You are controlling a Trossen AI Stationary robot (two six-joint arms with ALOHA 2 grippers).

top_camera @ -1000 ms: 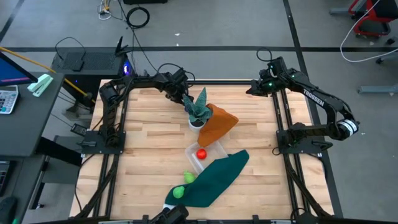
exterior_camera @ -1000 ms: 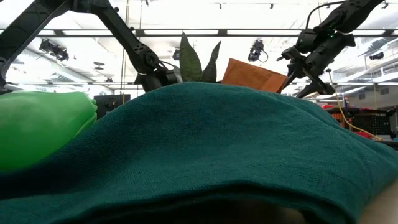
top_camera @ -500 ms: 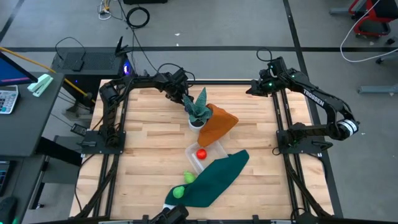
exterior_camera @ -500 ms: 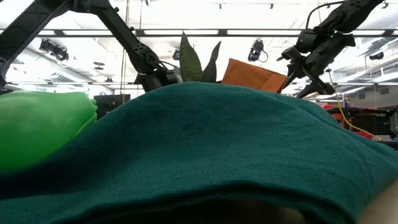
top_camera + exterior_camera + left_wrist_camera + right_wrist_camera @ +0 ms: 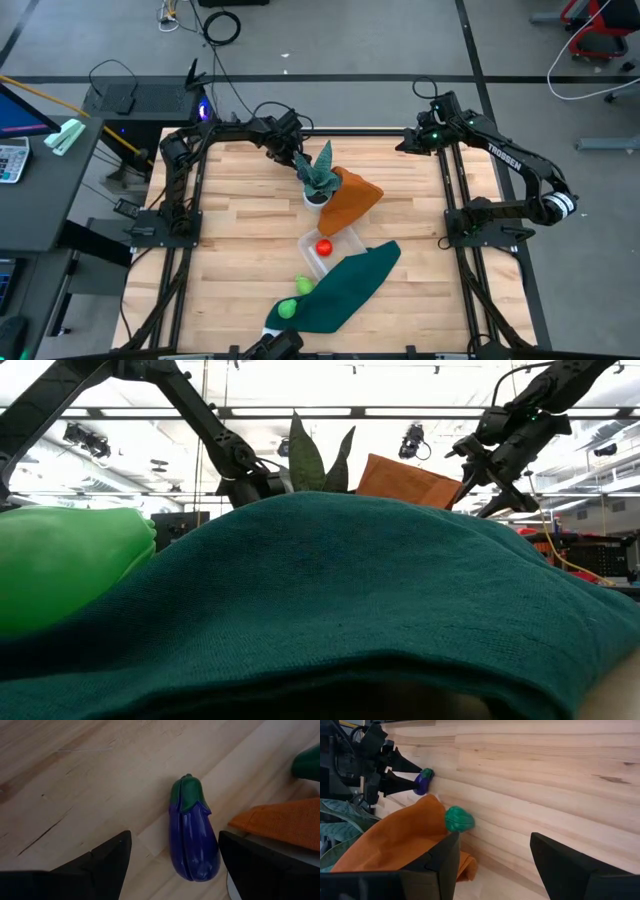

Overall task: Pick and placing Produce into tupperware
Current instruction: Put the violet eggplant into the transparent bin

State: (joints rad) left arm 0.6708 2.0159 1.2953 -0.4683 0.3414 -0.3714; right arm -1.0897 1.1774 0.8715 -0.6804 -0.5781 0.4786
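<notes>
A purple eggplant (image 5: 192,837) with a green cap lies on its side on the wood. My left gripper (image 5: 175,870) is open and low over it near the far edge (image 5: 296,158), one finger on either side, no touch showing. A red ball (image 5: 324,247) sits in the clear tupperware (image 5: 340,240). A yellowish piece (image 5: 303,285) and a green piece (image 5: 288,308) lie by the teal cloth (image 5: 345,285). Another green piece (image 5: 459,818) rests against the orange cloth (image 5: 400,837). My right gripper (image 5: 492,870) is open, raised near the far right corner (image 5: 408,143).
The potted plant (image 5: 318,178) in its white pot stands right beside the left gripper, with the orange cloth (image 5: 350,200) leaning on it. In the low view, the teal cloth (image 5: 350,610) blocks most of the table. Bare wood lies on the table's left and right sides.
</notes>
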